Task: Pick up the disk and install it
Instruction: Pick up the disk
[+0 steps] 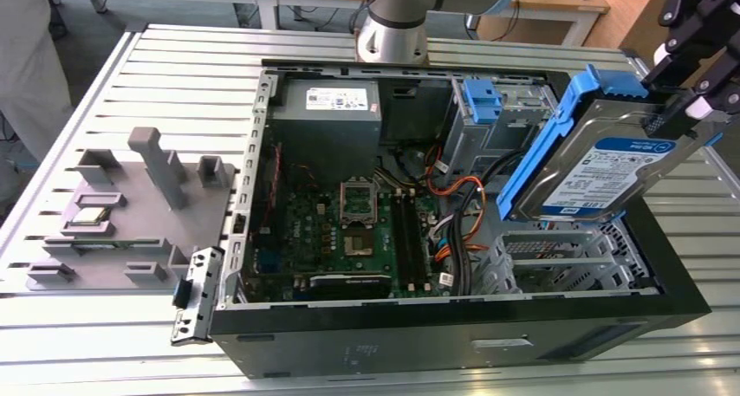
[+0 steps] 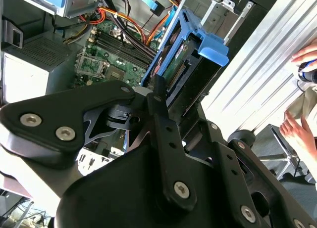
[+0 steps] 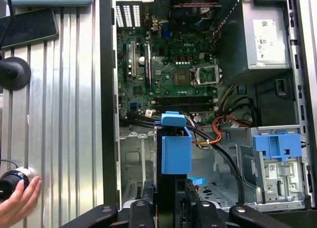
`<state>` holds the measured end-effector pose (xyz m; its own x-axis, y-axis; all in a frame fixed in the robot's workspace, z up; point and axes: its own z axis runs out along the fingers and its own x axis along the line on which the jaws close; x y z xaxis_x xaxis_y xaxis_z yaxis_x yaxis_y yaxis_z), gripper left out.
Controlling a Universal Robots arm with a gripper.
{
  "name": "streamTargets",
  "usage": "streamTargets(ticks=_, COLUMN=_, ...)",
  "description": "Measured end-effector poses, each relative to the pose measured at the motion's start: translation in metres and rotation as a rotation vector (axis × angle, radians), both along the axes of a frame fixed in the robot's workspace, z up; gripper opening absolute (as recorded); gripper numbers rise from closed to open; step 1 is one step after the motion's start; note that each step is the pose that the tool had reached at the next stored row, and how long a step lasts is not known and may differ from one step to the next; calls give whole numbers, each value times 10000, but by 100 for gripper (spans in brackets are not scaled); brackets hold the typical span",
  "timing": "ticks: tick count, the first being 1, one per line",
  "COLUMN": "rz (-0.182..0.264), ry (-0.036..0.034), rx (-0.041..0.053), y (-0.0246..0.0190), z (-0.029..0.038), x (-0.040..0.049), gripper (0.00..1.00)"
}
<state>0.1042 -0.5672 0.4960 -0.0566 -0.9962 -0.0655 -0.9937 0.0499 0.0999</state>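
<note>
The disk (image 1: pixel 601 166), a silver drive with a white-and-blue label in a blue carrier frame, hangs tilted above the open computer case (image 1: pixel 463 314), near the exterior view's right. My black gripper (image 1: pixel 682 106) is shut on its upper end. Below the disk lies the metal drive cage (image 1: pixel 567 257), apart from it. In the first wrist view the disk (image 3: pixel 176 149) is edge-on with its blue frame toward the motherboard (image 3: pixel 168 74), and the gripper (image 3: pixel 168 207) clamps it. In the second wrist view the disk (image 2: pixel 183 65) sticks out from between the fingers (image 2: pixel 159 102).
A second blue bracket (image 1: pixel 486 101) sits in the far drive bay. The grey power-supply box (image 1: pixel 329 110) is at the case's back, with orange cables (image 1: pixel 445 184) between. A grey fixture (image 1: pixel 139 205) lies outside the case on the slatted table. A person's hand (image 3: pixel 17 203) rests nearby.
</note>
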Motion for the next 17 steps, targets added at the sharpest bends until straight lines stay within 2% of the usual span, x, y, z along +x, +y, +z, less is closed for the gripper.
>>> streamTargets(ticks=8, rz=2, ry=1, rx=0, y=-2, z=0, x=6, gripper=35)
streamTargets(ticks=17, rz=1, ry=1, rx=-1, y=-5, z=-6, x=95, gripper=35)
